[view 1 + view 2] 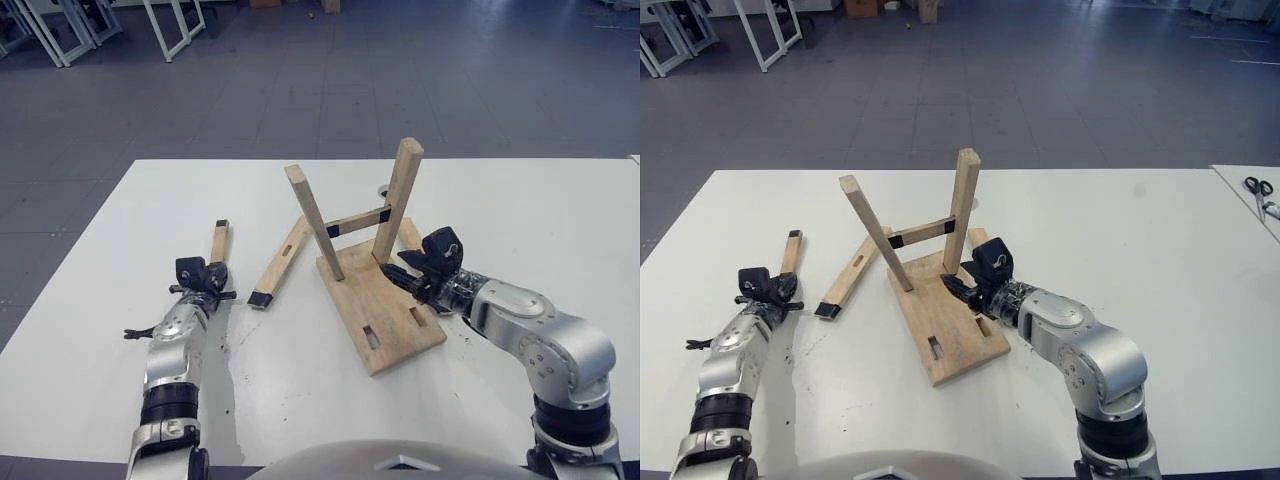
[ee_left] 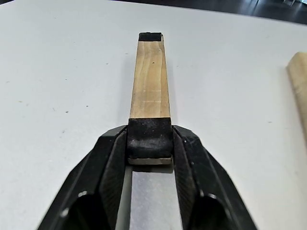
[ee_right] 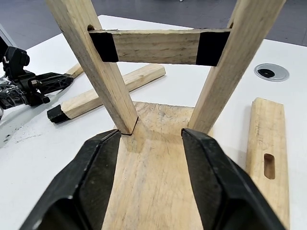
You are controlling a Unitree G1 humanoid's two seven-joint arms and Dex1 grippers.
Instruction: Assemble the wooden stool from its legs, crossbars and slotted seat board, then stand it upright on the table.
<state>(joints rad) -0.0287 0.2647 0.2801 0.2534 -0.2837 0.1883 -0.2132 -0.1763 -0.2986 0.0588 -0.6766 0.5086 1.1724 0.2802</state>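
In the left eye view we see the seat board [image 1: 385, 310] at frame centre on the tabletop [image 1: 560, 220], carrying two upright legs [image 1: 314, 222] joined by a crossbar [image 1: 357, 222]. At lower left, the left tool [image 1: 210, 272] meets a short bar [image 1: 219, 240]. In the left wrist view we find it clamped on that bar's black end. In the right wrist view the right tool [image 3: 151, 136] gapes wide and grips nothing, its fingers flanking the legs' feet.

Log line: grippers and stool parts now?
left gripper shut on loose crossbar | right gripper open at seat board | standing legs and fitted crossbar slotted in | loose legs lying flat
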